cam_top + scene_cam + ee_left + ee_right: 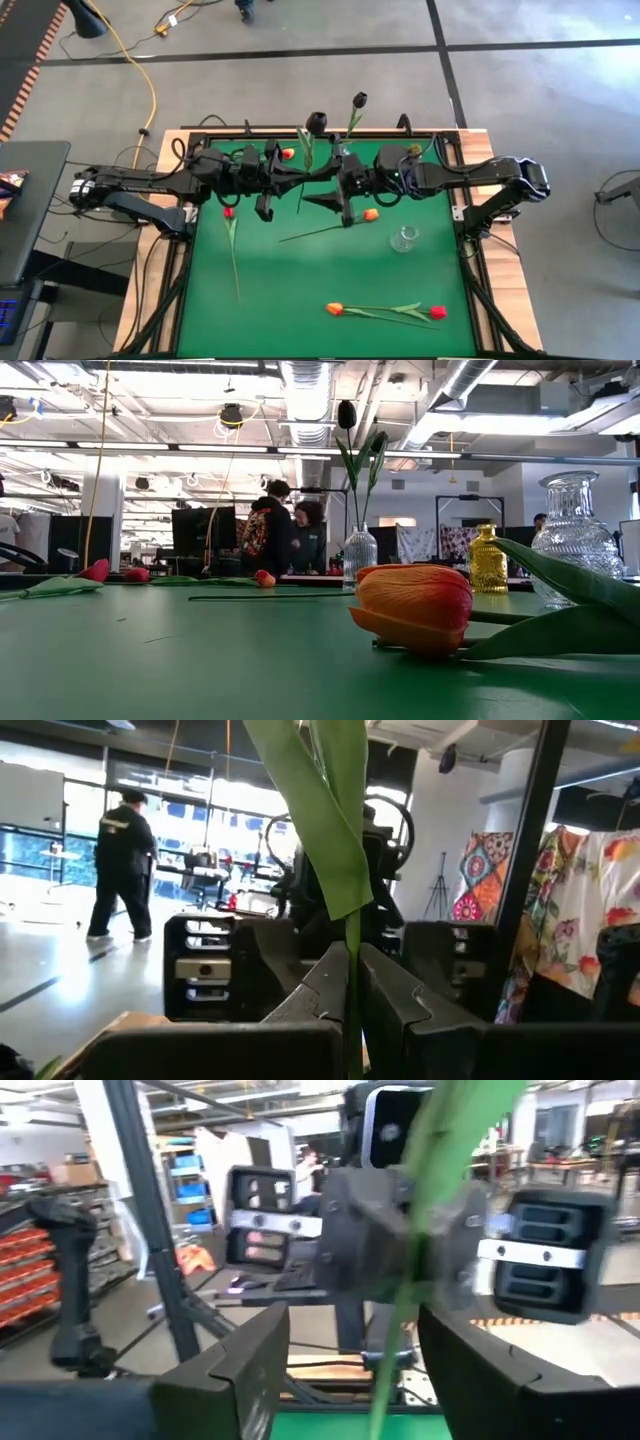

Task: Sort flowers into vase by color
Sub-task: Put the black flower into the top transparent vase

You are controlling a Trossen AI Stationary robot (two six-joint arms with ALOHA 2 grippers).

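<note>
My left gripper [300, 180] is shut on a green tulip stem [352, 982], held above the middle of the table's far half; a long leaf [320, 810] rises past its fingers. My right gripper [355, 1335] is open and faces it, with the same stem [400, 1330] running through the gap without touching either finger. An orange head [288, 153] shows beside the left gripper. Loose tulips lie flat on the mat: a red one [228, 212], an orange one [370, 214], and an orange [334, 309] and a red [437, 312] near the near edge. My left gripper pinches the thin stem [352, 995] between its two fingers [320, 985], just below the leaf. The fingers lie across the stem. The flower is lifted clear of the table.
A clear glass vase [404, 238] stands right of centre. A vase with near-black tulips [360, 550] and a yellow vase [486, 560] stand at the far edge. People stand in the room beyond the table. The green mat [300, 290] is bare between the loose flowers.
</note>
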